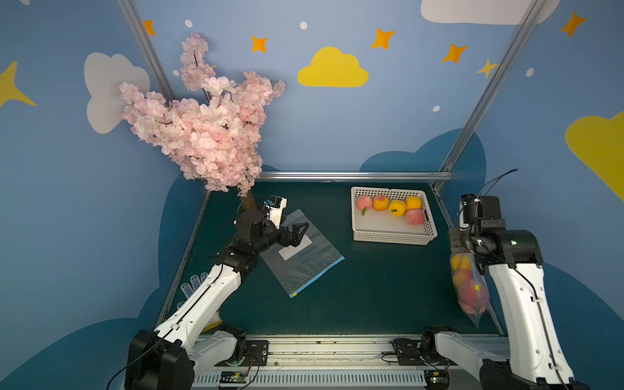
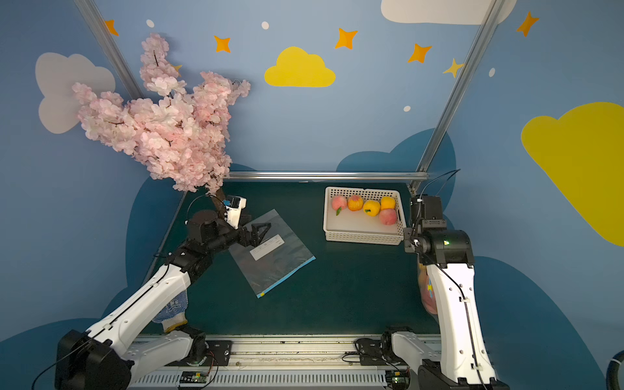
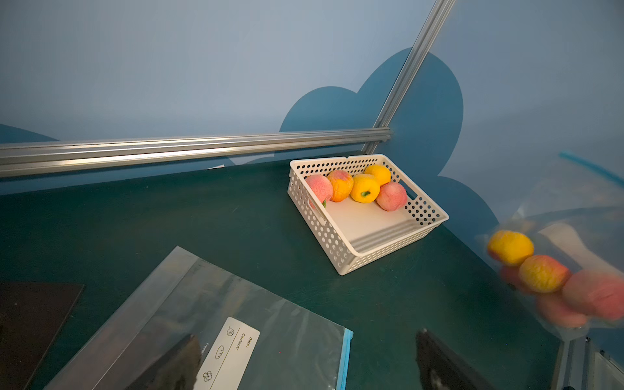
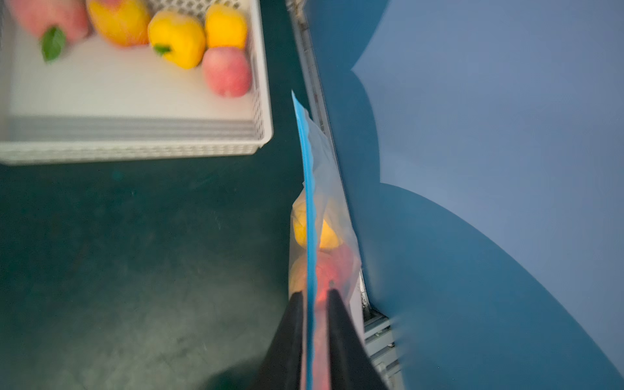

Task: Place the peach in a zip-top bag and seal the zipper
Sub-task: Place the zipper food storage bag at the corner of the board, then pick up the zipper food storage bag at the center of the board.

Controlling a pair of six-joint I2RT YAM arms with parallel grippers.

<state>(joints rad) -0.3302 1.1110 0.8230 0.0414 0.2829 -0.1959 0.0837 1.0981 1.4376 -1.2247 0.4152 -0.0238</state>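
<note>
Left hand (image 1: 301,234) gapes wide over the empty bag (image 1: 304,266); right hand (image 4: 314,293) stands narrowly parted, zipper (image 4: 305,152) of the peach-filled bag (image 4: 326,169) between its jaws.

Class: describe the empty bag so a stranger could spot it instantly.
Start at the pink blossom tree in the far left corner. Just in front, a clear bag lies flat on the green table. Unlike the fruit-filled bag at the right edge, it is empty.
</note>
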